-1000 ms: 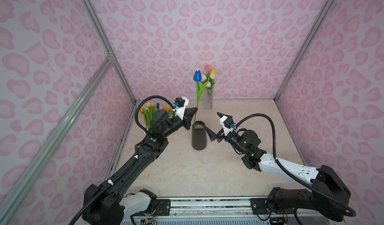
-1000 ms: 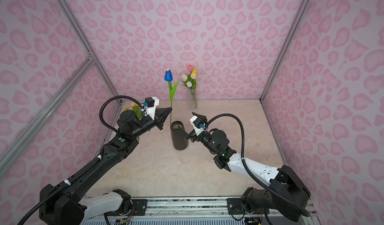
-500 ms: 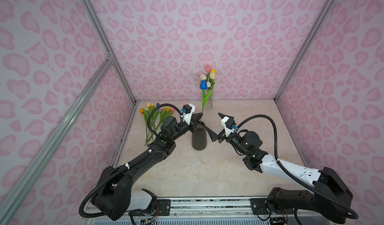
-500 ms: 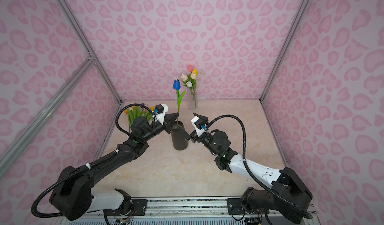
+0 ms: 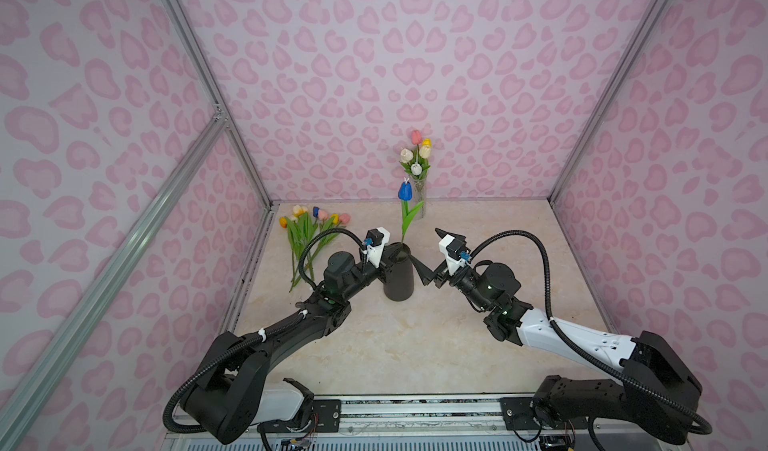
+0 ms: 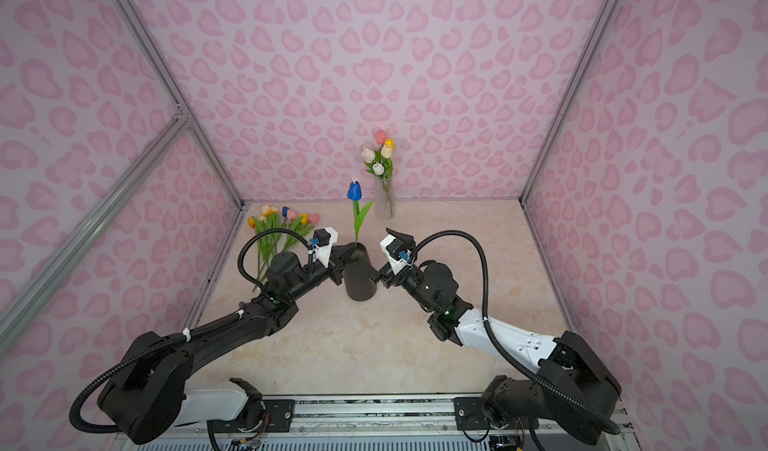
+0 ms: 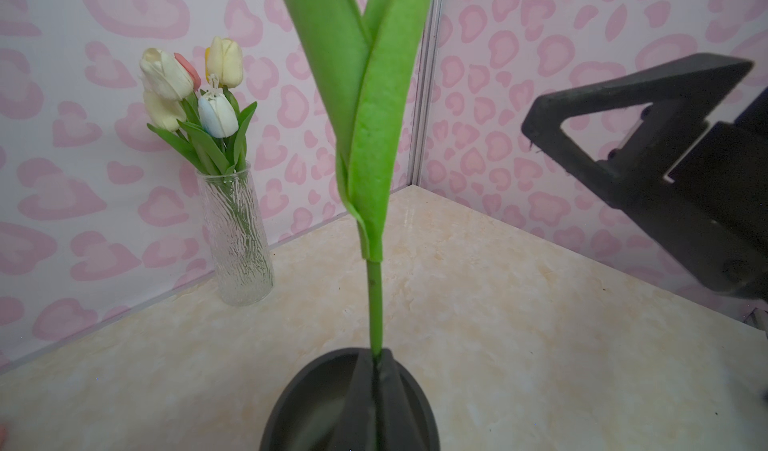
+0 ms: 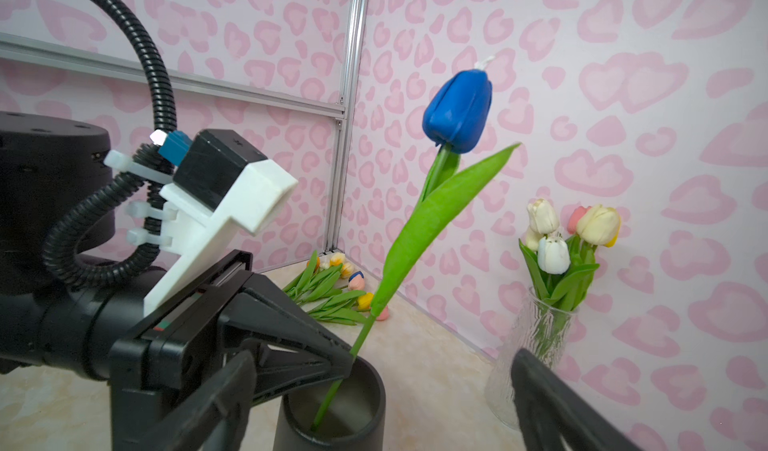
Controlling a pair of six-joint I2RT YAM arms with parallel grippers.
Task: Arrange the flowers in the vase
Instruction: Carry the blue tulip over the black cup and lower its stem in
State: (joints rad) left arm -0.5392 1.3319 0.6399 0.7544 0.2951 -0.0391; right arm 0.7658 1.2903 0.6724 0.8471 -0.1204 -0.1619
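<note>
Left tool (image 5: pixel 392 257) is clenched on the green stem of the blue tulip (image 5: pixel 405 191), pinching it right at the rim of the black vase (image 5: pixel 398 282), with the stem's foot already inside the mouth. From the grip the tulip's long axis rises, leaning a little, and its head sits well above. Letting go looks like the move due, and the stem would probably settle against the rim. Right tool (image 5: pixel 434 253) hangs spread wide and empty just beyond the vase, on the far side from the grip. Back along the gripping arm, toward its side wall, the loose flowers (image 5: pixel 309 228) lie bunched on the worktop (image 5: pixel 415 345), and that arm is the nearer to them. Past the black vase, a glass vase (image 5: pixel 419 197) by the back wall holds pale tulips (image 5: pixel 415 156). Pink patterned walls (image 5: pixel 374 74) close in three sides.
</note>
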